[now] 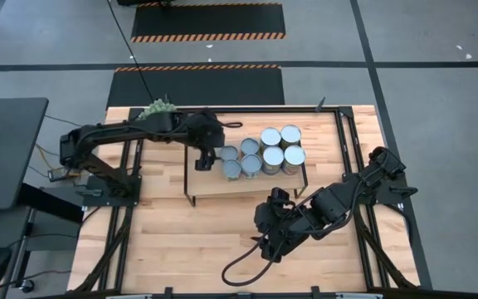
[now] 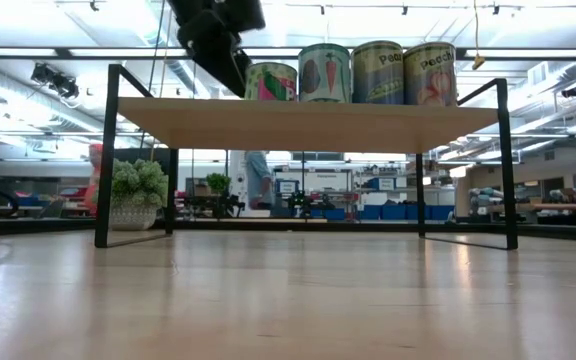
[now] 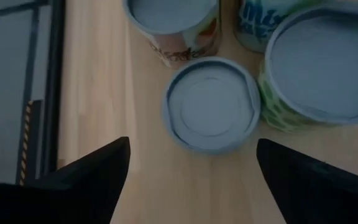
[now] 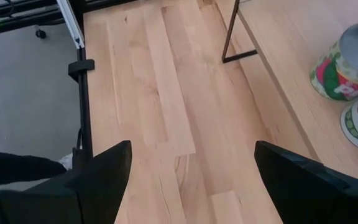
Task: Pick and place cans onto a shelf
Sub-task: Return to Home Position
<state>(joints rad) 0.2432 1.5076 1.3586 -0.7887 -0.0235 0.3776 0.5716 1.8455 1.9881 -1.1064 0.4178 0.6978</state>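
Several cans (image 1: 262, 152) stand upright in two rows on the right half of the low wooden shelf (image 1: 214, 184); they also show in the low view (image 2: 324, 73). My left gripper (image 1: 204, 158) hovers open over the shelf just left of the cans. In its wrist view (image 3: 191, 180) a small can with a pale blue-grey top (image 3: 211, 104) stands just beyond the spread fingers, untouched. My right gripper (image 1: 268, 241) is open and empty over the bare tabletop in front of the shelf; its wrist view (image 4: 191, 180) shows the shelf's edge (image 4: 278, 68) and two cans (image 4: 347, 62).
A green ball-shaped plant (image 1: 158, 108) in a pot stands at the table's far left, behind the shelf; it also shows in the low view (image 2: 136, 195). The shelf's black end frames (image 2: 108, 150) rise at each side. A dark cable (image 1: 239, 270) loops near the table's front edge.
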